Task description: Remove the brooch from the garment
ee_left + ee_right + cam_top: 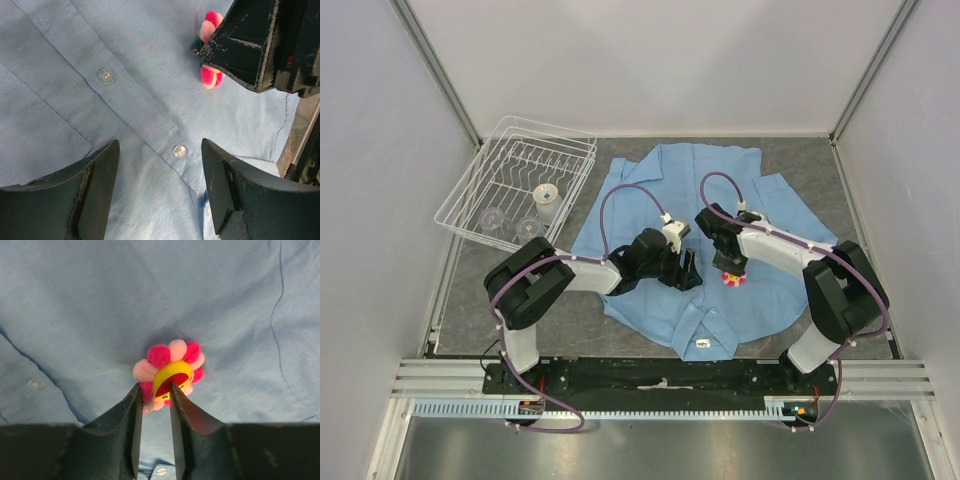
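Note:
The light blue garment [650, 190] lies spread flat on the grey table, its collar toward the arms. The brooch [732, 281], a small flower of pink and red pom-poms round a yellow centre, sits on the shirt's right half. My right gripper [155, 387] reaches down on it, with its two fingers pinching the lower edge of the brooch [172, 362] against the cloth [100, 290]. My left gripper [160, 150] hovers open just left of it over the button placket [178, 151], with nothing between its fingers. From the left wrist, the brooch [210, 77] peeks out beside the right finger [245, 45].
A white wire dish rack [485, 180] holding glasses and a small cup stands at the back left. White enclosure walls bound the table on three sides. A small white label [701, 344] marks the collar near the front edge.

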`<state>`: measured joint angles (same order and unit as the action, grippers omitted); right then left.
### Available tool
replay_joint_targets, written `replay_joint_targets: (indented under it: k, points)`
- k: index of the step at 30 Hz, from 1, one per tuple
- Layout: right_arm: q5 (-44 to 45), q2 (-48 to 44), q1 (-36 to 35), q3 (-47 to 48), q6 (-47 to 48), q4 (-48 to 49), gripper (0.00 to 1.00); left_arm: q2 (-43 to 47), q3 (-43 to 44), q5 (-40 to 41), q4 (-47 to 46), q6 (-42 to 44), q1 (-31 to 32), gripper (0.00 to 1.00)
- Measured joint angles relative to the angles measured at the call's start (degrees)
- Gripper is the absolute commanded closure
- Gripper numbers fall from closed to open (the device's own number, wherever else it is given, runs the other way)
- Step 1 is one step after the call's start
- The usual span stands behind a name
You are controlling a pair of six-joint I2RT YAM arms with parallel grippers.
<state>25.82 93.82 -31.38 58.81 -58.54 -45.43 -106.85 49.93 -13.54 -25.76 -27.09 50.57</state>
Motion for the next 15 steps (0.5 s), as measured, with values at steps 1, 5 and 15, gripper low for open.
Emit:
replay_joint_targets:
  k: [1, 5, 15]
  points:
    - [-0.04, -0.02, 0.07, -0.33, 0.00, 0.37, 0.80, 0.13, -0.13, 0.04, -0.04, 0.04, 0.00, 0.27]
    - [-0.63, -1.33, 0.26, -2.16, -0.28, 2.67, 0.99, 0.39, -0.31, 0.07, -0.15, 0.17, 0.00, 0.27]
    - [-3.10, -14.99, 0.94, -12.00, 1.49, 15.39, 1.00, 1.77, -0.28, -0.04, 0.68, 0.17, -0.02, 0.27]
